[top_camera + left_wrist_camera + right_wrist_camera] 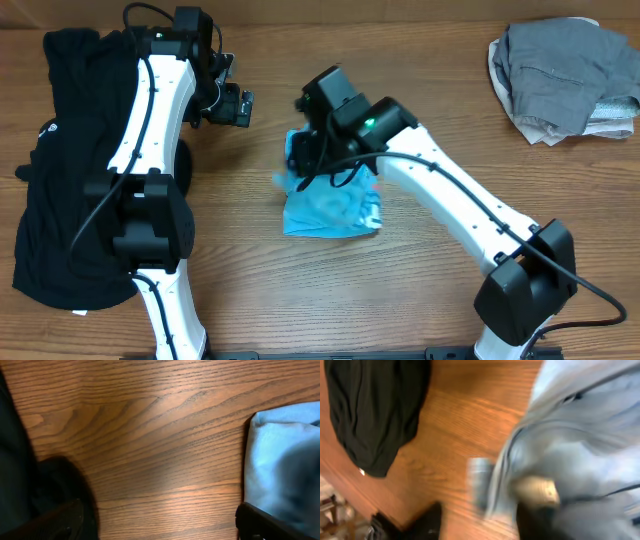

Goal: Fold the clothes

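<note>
Shirt-folding step: right end effector [303, 152] over blue T-shirt [335, 212], grip unclear; left end effector [238, 106] wide open, empty. Next: square up fold.

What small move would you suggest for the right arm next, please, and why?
I would probably open the right claw wide before any lift. It sits at the far edge of the folded light blue T-shirt, and the blurred wrist view shows cloth draped around it, so a lift might drag the fold apart.
</note>
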